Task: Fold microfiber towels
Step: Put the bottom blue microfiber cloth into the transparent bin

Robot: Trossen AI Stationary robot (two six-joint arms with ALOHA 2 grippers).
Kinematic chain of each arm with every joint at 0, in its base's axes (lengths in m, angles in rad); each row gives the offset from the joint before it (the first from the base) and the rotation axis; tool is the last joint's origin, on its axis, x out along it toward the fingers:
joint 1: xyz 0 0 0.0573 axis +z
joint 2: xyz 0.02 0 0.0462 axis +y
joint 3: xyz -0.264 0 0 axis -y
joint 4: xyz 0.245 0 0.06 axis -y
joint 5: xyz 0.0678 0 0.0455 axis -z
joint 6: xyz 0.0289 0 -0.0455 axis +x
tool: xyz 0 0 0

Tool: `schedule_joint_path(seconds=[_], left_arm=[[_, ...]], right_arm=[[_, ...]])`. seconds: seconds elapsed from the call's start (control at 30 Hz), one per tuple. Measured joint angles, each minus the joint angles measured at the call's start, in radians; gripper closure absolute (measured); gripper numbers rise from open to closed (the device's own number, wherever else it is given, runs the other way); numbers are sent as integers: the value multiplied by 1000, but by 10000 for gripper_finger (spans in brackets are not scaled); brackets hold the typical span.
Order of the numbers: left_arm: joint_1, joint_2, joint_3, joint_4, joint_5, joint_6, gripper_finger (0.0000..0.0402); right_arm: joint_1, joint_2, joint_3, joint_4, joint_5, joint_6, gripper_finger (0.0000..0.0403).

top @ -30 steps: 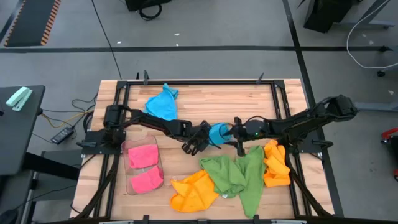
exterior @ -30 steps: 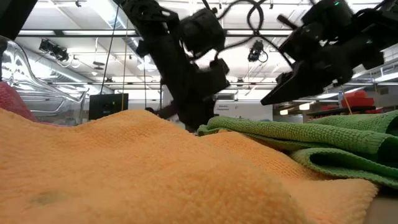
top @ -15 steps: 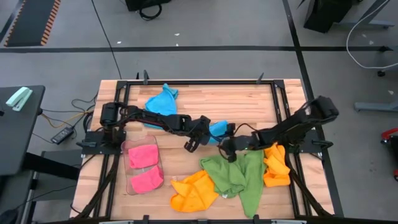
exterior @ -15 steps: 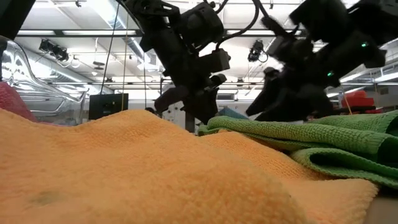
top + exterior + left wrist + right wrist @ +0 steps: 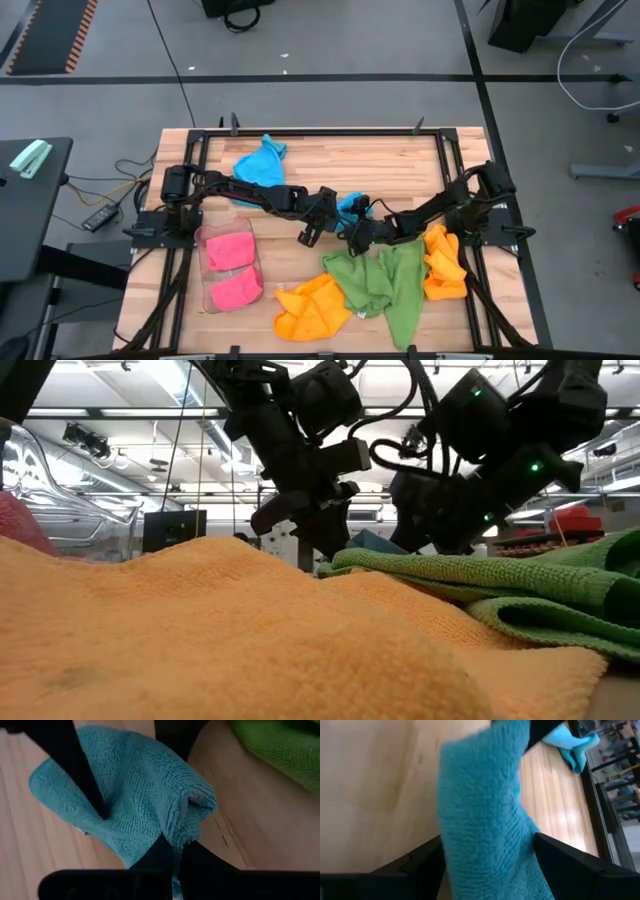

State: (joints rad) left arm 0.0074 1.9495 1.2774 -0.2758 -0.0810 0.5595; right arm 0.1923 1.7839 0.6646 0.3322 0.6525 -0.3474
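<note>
A sky-blue towel (image 5: 351, 205) hangs bunched at mid table, with my left gripper (image 5: 335, 211) shut on it. My right gripper (image 5: 485, 870) is open; its two fingers (image 5: 570, 865) stand on either side of the same towel (image 5: 485, 820), and I cannot tell whether they touch it. A second blue towel (image 5: 262, 164) lies at the far side. Two pink towels (image 5: 232, 268) lie in a clear tray. Green towels (image 5: 380, 282) and orange towels (image 5: 312, 306) are heaped along the near edge. My left gripper pinches a folded-over edge of the blue towel (image 5: 176, 839) between its two fingers, which slant down from the table's left. The cloth bulges out beyond the fingertips in a soft fold, several layers thick, and its far part (image 5: 55, 780) droops toward the wood.
The clear plastic tray (image 5: 206, 240) stands near the left arm's base. Another orange towel (image 5: 443, 264) lies by the right arm. The black frame (image 5: 320, 131) runs round the tabletop. In the low view the orange cloth (image 5: 200, 630) fills the foreground.
My right gripper has come down and toward the table's near left, rolling as it went, from beside the blue towel to a place low against it. My left gripper has rolled about its own line while keeping its hold on the towel.
</note>
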Motion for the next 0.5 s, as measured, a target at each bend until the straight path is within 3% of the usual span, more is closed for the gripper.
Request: schedule_joint_path(seconds=[0.23,0.4,0.5], left_arm=[[-5,0,0,22,0,-10,374],[-5,-2,0,14,0,-53,374],[-14,-2,0,10,-1,-59,352]], right_arm=[[-61,14,9,16,9,-15,132],[-72,11,8,16,-40,3,192],[-72,11,8,14,-50,15,241]])
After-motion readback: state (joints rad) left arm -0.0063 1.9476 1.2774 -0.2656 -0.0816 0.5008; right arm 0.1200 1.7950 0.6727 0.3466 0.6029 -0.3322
